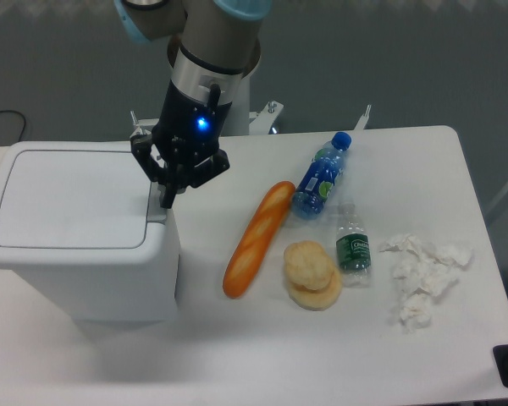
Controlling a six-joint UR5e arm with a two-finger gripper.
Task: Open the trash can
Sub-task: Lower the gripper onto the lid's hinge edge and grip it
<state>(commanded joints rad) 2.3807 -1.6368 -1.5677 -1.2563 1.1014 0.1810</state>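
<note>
The trash can [72, 241] is a big white boxy bin on the left of the table, its flat lid [68, 199] lying closed. A grey push tab [157, 210] sits at the lid's right edge. My gripper [164, 200] hangs straight over that tab, its dark fingers drawn together with nothing between them, the tips at or just touching the tab. The arm reaches in from the top of the view.
A baguette [258, 238] lies to the right of the bin. Past it are a blue bottle [320, 178], a small clear bottle [352, 245], two stacked round buns [311, 275] and crumpled white tissues [423, 277] near the table's right edge.
</note>
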